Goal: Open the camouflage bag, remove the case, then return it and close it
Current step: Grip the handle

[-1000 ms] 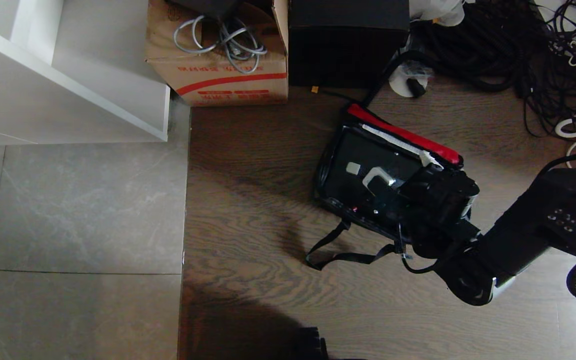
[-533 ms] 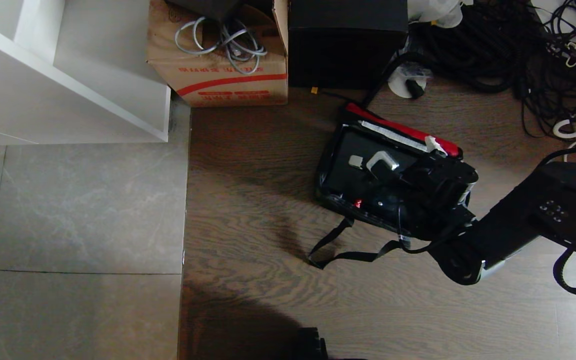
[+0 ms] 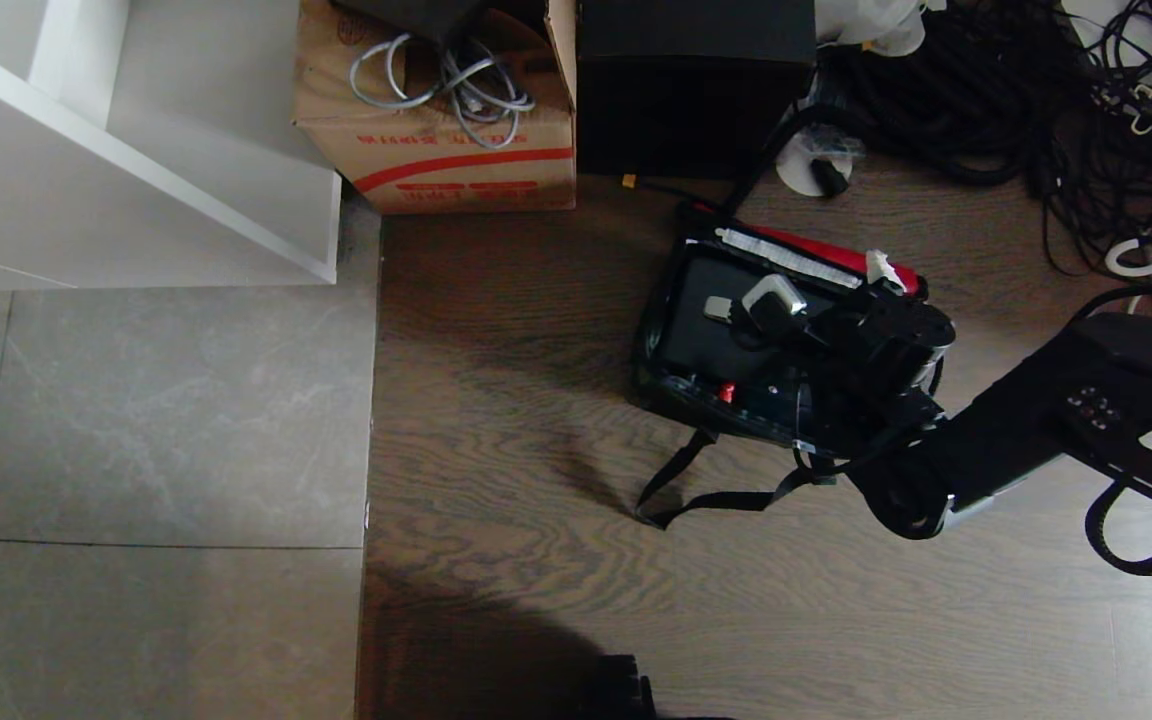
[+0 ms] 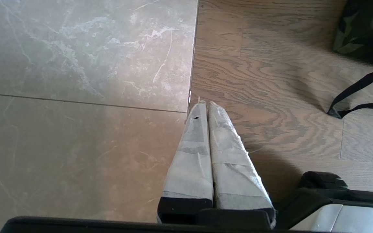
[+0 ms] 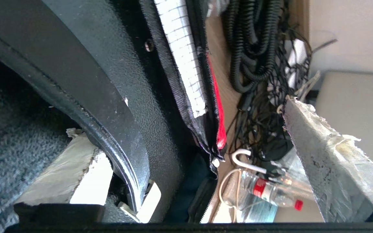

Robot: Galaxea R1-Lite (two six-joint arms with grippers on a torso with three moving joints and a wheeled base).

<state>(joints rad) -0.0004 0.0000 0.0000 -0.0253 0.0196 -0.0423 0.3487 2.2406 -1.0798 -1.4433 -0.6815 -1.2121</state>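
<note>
The camouflage bag (image 3: 676, 395) lies open on the wood floor, with its red lining (image 3: 836, 255) showing along the far edge. The black case (image 3: 701, 340) sits inside it, and a silver handle mount (image 3: 718, 308) is visible. My right gripper (image 3: 826, 285) is open over the case. In the right wrist view one taped finger (image 5: 76, 152) is tucked behind the case's handle (image 5: 76, 97). The other finger (image 5: 316, 145) hangs free beyond the bag's zipper edge (image 5: 206, 129). My left gripper (image 4: 206, 103) is shut and parked over the floor seam, far from the bag's corner (image 4: 364, 29).
A cardboard box (image 3: 436, 130) and a taller black box (image 3: 696, 80) stand behind the bag. Tangled cables (image 3: 986, 90) fill the far right. A white shelf unit (image 3: 136, 150) is at far left. The bag's black strap (image 3: 716, 490) trails toward me. A water bottle (image 5: 270, 189) lies beyond the bag.
My right arm has pushed farther away across the case. The bag and case have shifted and tipped with it, so less red lining shows, and the strap has slid right.
</note>
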